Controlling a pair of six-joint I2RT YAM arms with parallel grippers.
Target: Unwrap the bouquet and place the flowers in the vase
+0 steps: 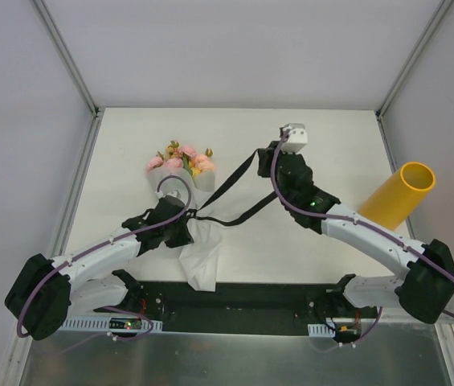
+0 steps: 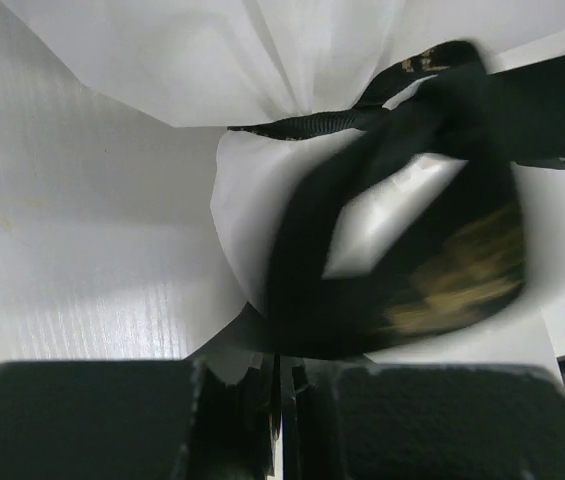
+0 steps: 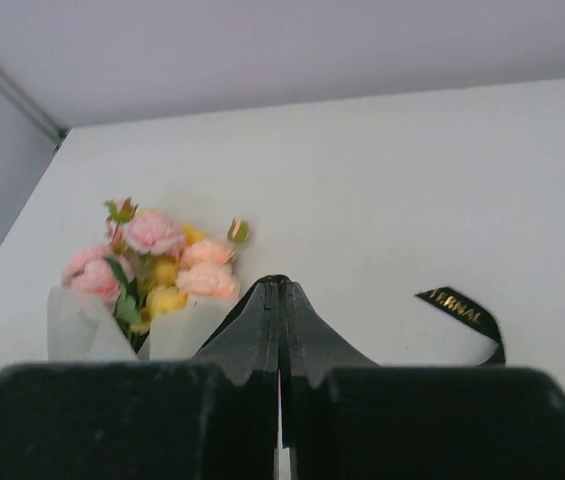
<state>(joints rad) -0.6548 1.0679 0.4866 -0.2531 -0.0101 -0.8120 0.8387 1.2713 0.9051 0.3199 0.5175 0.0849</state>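
The bouquet's pink and yellow flowers (image 1: 182,159) lie at the table's back left, still in white paper (image 1: 201,261). My left gripper (image 1: 182,229) sits at the bouquet's waist. In the left wrist view it (image 2: 282,365) is shut on a blurred loop of black ribbon (image 2: 302,250), with a paper edge (image 2: 232,200) beside the fingertips. My right gripper (image 1: 262,157) is shut on a taut ribbon strand (image 1: 227,186). That strand tents over its fingertips (image 3: 282,360), with the flowers (image 3: 162,265) beyond them. The yellow vase (image 1: 399,197) stands tilted at the far right.
A loose ribbon tail with gold lettering (image 3: 462,305) lies on the white table right of my right gripper. Another slack strand (image 1: 247,213) runs between the arms. Metal frame posts (image 1: 90,104) and grey walls bound the table.
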